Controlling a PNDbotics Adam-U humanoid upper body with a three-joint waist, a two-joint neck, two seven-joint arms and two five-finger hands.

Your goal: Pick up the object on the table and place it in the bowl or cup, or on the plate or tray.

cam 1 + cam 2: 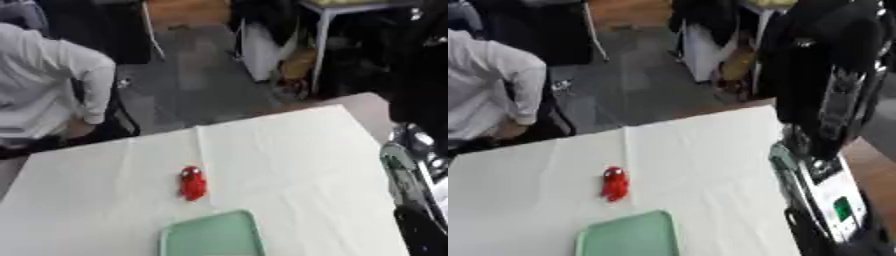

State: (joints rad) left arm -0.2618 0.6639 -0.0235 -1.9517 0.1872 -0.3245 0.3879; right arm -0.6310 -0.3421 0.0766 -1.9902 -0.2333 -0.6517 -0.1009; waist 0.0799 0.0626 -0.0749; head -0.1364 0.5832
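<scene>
A small red object [192, 183] lies on the white cloth near the middle of the table [289, 150]. Just in front of it, at the near edge of the view, sits a pale green tray [213, 236] with nothing on it. My right arm [824, 165], black and silver, rises along the table's right side. Its dark upper end, the hand, points up at the upper right of the right view, well to the right of the red object and the tray. My left hand does not appear in either view.
The cloth has a crease running from the far edge toward the red object. Brown tabletop [877, 165] shows past the cloth's right edge. Beyond the far edge are grey floor and a white table leg [322, 45] with clutter around it.
</scene>
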